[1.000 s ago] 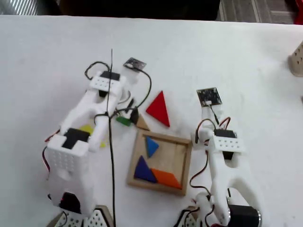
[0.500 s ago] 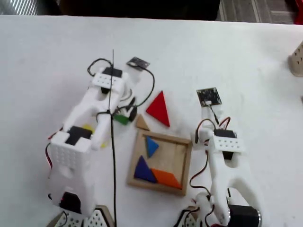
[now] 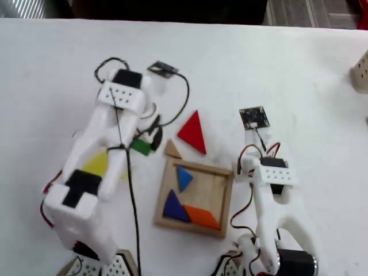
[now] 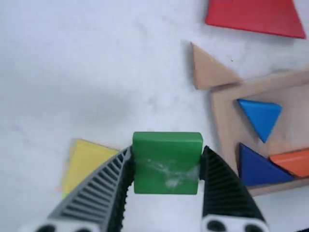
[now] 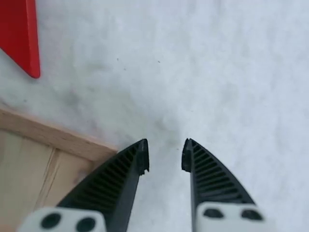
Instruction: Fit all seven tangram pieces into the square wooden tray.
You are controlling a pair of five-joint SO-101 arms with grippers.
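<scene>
From where I stand, the left gripper (image 4: 167, 151) pinches the green square (image 4: 167, 166) between its two ribbed black fingers (image 4: 113, 181), one on each side of the piece, above the white table (image 3: 287, 69); I cannot tell whether the square touches the surface. In the high view the green square (image 3: 141, 146) sits at the tip of the left arm (image 3: 100, 149), just off the upper-left corner of the square wooden tray (image 3: 201, 165), close to it but outside it. The yellow piece (image 4: 89, 162) lies flat on the table right beside the gripper, partly hidden behind one finger, and from above it peeks out from under the left arm (image 3: 96, 164). A tan triangle (image 3: 171, 149) rests on the table with one point touching the tray's outer corner, and the large red triangle (image 3: 192, 132) lies a little beyond it, apart from the tray. Inside the tray there are three pieces: a small light blue triangle (image 3: 183, 177) near the upper left, a dark blue triangle (image 3: 174, 207) in the lower left corner, and an orange piece (image 3: 202, 215) just beside it along the lower edge; the right half of the tray shows bare wood. The right gripper (image 5: 165, 145) hangs over the bare table just beside a tray corner (image 5: 58, 137), its fingers spread a little apart with nothing between them, while the right arm (image 3: 276, 195) stands to the right of the tray
</scene>
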